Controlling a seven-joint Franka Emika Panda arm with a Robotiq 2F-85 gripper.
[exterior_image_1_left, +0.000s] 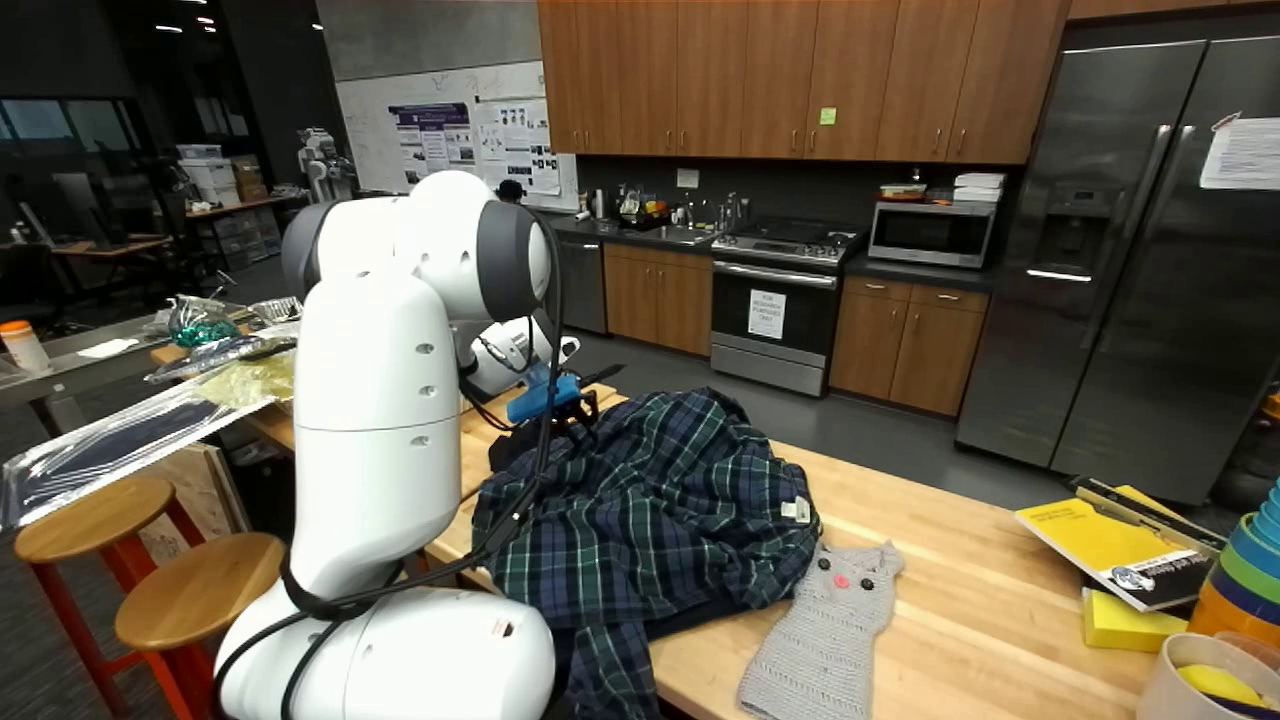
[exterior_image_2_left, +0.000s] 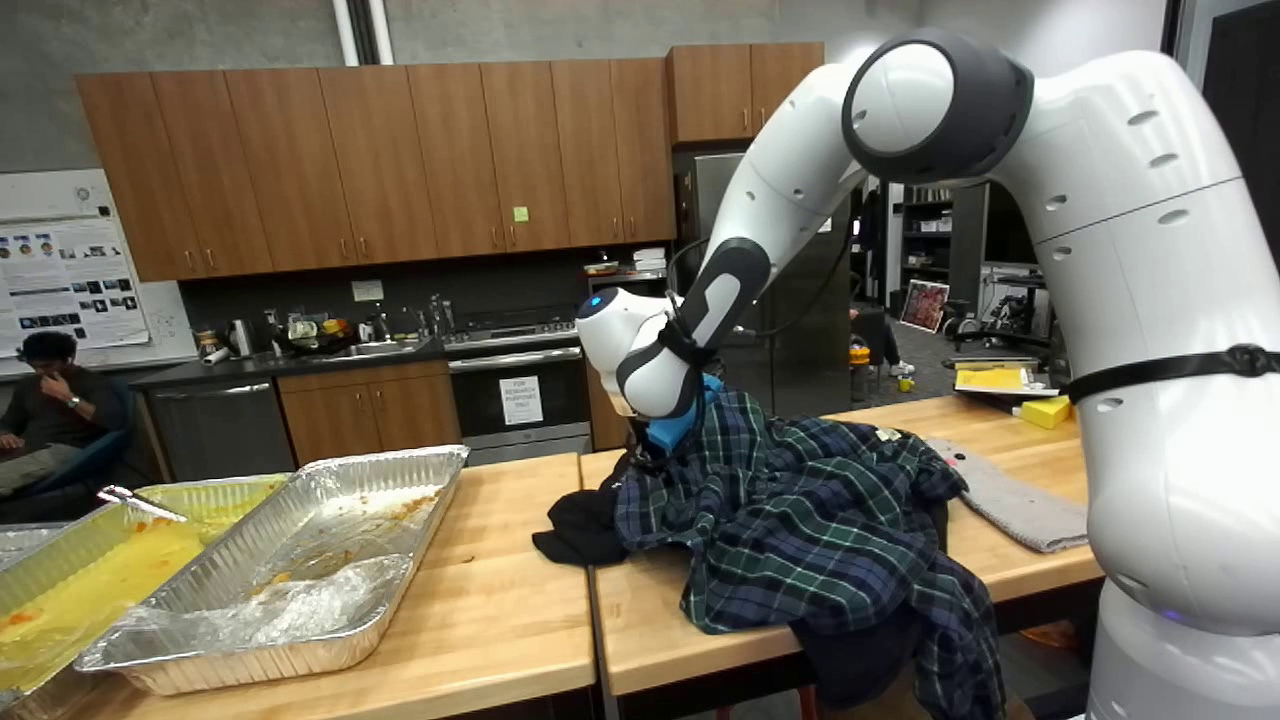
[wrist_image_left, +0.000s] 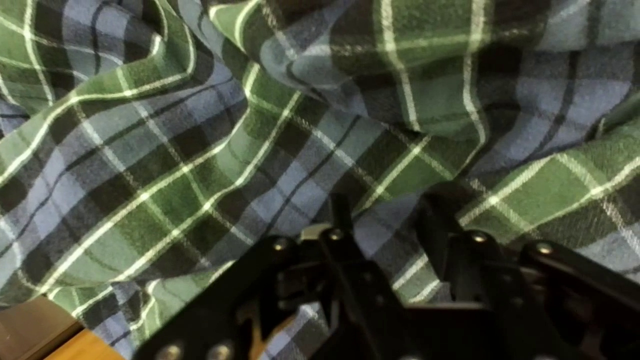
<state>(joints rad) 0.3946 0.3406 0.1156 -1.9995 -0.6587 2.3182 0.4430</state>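
While claw (wrist_image_left: 386, 200) hangs at plaid shirt (exterior_image_2_left: 800, 510), crumpled wrap (exterior_image_2_left: 295, 605) in foil tray (exterior_image_2_left: 285, 657)

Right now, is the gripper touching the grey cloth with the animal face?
Apart. Both exterior views show it plainly: the gripper is at one end of the checked shirt, and the grey cloth lies at the opposite end.

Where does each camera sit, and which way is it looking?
An exterior view: close to the robot arm, looking past the plaid shirt toward the oven and fridge; arm at picture left.
An exterior view: near the foil tray, facing the cabinets; arm bends in from picture right.
Wrist view: on the arm's end, facing the plaid shirt up close; the jaws show below, apart.
Both exterior views share the arm, plaid shirt and oven.
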